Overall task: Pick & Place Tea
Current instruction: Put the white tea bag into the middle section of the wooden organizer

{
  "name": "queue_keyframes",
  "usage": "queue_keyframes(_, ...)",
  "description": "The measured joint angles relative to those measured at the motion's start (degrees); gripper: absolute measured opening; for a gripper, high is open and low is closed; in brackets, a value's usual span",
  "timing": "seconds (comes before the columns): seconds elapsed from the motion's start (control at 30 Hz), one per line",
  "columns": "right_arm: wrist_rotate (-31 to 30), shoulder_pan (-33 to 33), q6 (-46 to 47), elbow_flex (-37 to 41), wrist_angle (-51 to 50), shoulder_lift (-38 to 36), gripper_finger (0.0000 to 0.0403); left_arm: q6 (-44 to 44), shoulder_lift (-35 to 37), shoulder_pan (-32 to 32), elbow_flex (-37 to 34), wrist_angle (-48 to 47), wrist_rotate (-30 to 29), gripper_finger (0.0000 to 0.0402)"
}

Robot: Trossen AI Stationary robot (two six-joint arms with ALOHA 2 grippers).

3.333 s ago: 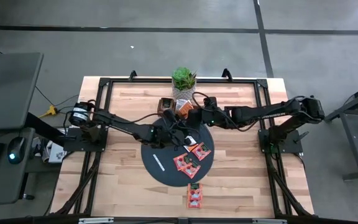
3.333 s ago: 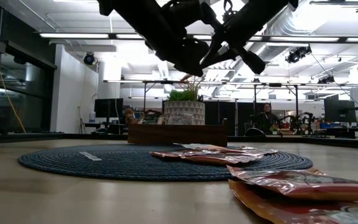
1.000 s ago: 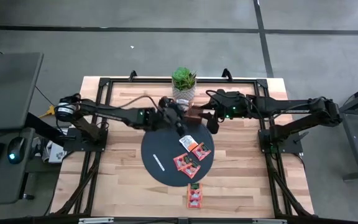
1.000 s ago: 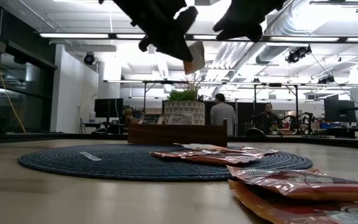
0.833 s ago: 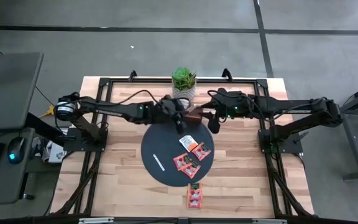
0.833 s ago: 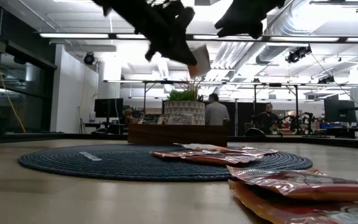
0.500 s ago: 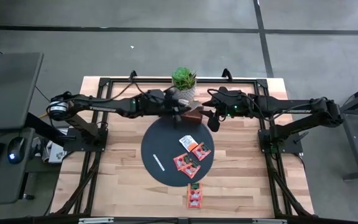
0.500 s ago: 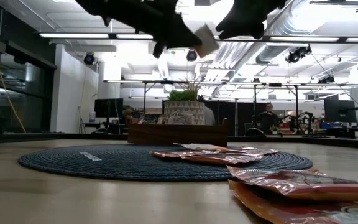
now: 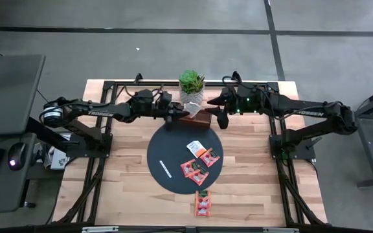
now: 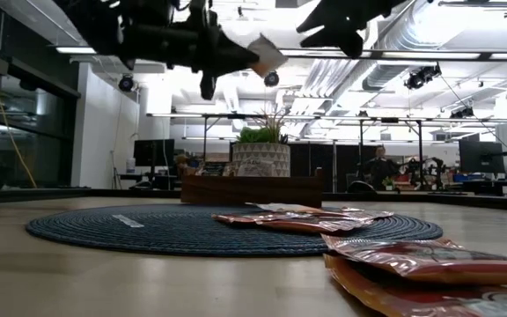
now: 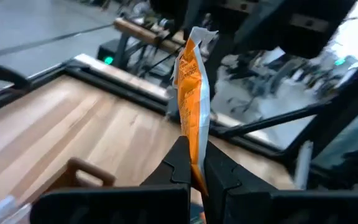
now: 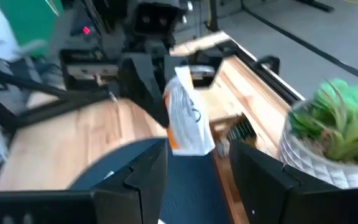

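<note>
My left gripper (image 9: pixel 175 114) is high above the table's far middle, next to the brown wooden tray (image 9: pixel 196 118). It is shut on one orange-and-white tea sachet (image 11: pixel 191 93), which also shows in the low view (image 10: pixel 265 55) and the right wrist view (image 12: pixel 188 121). My right gripper (image 9: pixel 219 109) is open and empty, in the air just right of the tray, facing the left gripper. Several orange-red sachets (image 9: pixel 198 160) lie flat on the dark round mat (image 9: pixel 167 152). More sachets (image 9: pixel 203 203) lie on the wood near the front edge. My left gripper pinches one end of the sachet (image 11: pixel 194 163) between its two fingers. The fingers (image 10: pixel 227 55) lie about level and point toward the table's right. The sachet sticks out beyond the fingertips, edge-on in the left wrist view, lifted clear of the tray and table.
A potted green plant (image 9: pixel 191 84) in a white pot stands at the far edge behind the tray. A thin white strip (image 9: pixel 165 169) lies on the mat's left part. Black frame rails (image 9: pixel 109 97) run along the table's edges. People show in the room beyond the table.
My left gripper has taken the sachet from my right gripper and moved up and toward the table's far edge and left, from over the mat's far part to beside the tray, and has tipped to about level. My right gripper has moved a little toward the far edge.
</note>
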State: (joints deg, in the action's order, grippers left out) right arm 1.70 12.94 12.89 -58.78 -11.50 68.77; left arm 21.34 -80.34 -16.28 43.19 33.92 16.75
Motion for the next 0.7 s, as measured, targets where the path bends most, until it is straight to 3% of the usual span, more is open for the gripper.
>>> queue_keyframes(0.1, 3.27, 1.58, 0.67, 0.00, 2.58, 0.21, 0.0170, 1.43, 0.26, -0.15, -0.70, 4.44, 3.02, 0.0000)
queue_keyframes(0.37, 11.50, 3.57, 2.53, 0.00, 9.41, 2.72, 0.0170, 0.81, 0.16, -0.32, -0.82, 5.42, 8.61, 0.0000)
queue_keyframes(0.7, 15.84, 3.19, 3.76, 0.00, 10.92, 6.55, 0.0170, 0.95, 0.13, -2.59, -0.84, 5.34, 11.99, 0.0000)
